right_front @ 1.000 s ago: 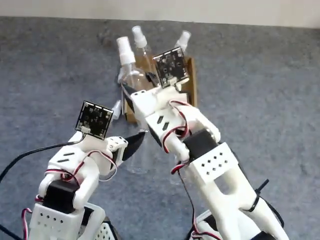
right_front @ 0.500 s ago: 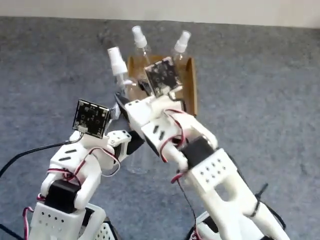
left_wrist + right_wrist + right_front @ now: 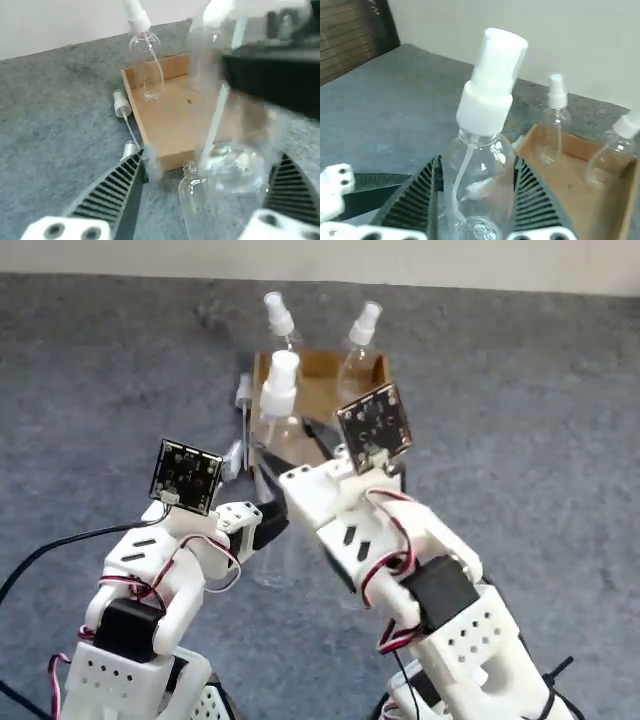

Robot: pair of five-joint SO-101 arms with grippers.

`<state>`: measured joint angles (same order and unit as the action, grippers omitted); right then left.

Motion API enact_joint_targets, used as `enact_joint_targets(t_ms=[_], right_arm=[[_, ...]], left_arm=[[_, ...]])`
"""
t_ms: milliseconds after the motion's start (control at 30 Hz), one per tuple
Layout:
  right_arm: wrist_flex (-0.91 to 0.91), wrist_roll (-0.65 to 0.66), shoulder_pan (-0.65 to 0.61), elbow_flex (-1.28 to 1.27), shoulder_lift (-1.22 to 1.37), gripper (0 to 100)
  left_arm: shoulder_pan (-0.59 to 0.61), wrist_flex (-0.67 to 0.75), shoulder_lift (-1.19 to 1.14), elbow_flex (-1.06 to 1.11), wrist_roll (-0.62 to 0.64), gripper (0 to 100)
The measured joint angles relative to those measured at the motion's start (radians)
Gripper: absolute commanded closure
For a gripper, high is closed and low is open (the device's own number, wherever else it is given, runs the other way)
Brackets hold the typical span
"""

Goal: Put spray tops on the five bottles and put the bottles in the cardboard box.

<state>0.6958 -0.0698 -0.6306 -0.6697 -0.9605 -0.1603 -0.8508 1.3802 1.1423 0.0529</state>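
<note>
Two capped bottles [image 3: 283,335] stand in the cardboard box [image 3: 378,375]. The right gripper [image 3: 476,175] clamps a third capped bottle [image 3: 277,405]. The left gripper [image 3: 210,160] gapes empty by an uncapped bottle [image 3: 197,200].

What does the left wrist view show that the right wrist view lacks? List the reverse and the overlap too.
Left wrist view's extras: an uncapped bottle in front of the open left gripper, and two loose spray tops on the carpet beside the cardboard box. Right wrist view's extras: both fingers of the right gripper pressed on the held bottle, and a second capped bottle in the box. Shared: the box, one capped bottle standing in it, the held bottle.
</note>
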Motion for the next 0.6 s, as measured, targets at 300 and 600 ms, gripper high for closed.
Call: enact_joint_targets(t_ms=[300,600], right_arm=[[-0.058,0.052,0.163,0.025,0.144,99.4],[-0.115,0.060,0.290,0.120,0.379,99.4]], left_arm=[[0.014,0.000,0.000,0.048,-0.044,75],[0.147,0.061,-0.002,0.084,-0.060,82]])
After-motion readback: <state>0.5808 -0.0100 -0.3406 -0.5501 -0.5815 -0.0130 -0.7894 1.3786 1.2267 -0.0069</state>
